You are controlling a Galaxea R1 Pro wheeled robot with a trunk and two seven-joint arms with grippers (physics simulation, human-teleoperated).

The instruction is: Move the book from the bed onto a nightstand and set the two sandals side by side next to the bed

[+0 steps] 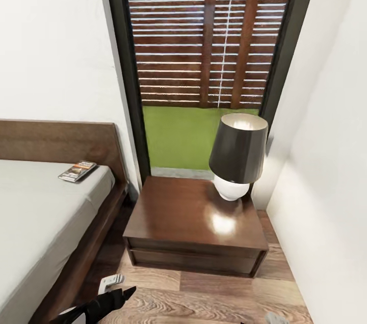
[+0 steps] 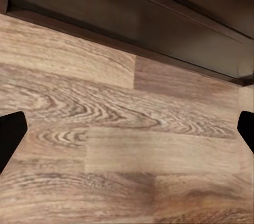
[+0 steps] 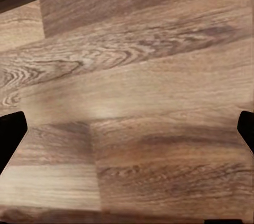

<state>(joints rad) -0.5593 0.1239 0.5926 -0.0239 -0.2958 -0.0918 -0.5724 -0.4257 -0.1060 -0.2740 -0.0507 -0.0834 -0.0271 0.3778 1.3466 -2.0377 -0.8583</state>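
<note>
Book (image 1: 77, 170), a thin dark paperback, lies on the bed's (image 1: 35, 222) pale mattress near the headboard; both the left gripper (image 2: 127, 129) and right gripper (image 3: 127, 129) are spread wide, holding nothing above grainy plank floor (image 3: 137, 86), beside the glossy nightstand (image 1: 188, 217)

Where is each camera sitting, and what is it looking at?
Head view: up on the robot's head, looking down at the nightstand, lamp, window, bed and book; the left claw shows low.
Left wrist view: near the left claw, facing the floor beside a dark cabinet base; dark fingertips at the edges.
Right wrist view: near the right claw, facing the floor; dark fingertips at the edges.
Shared: all see the wood floor.
</note>
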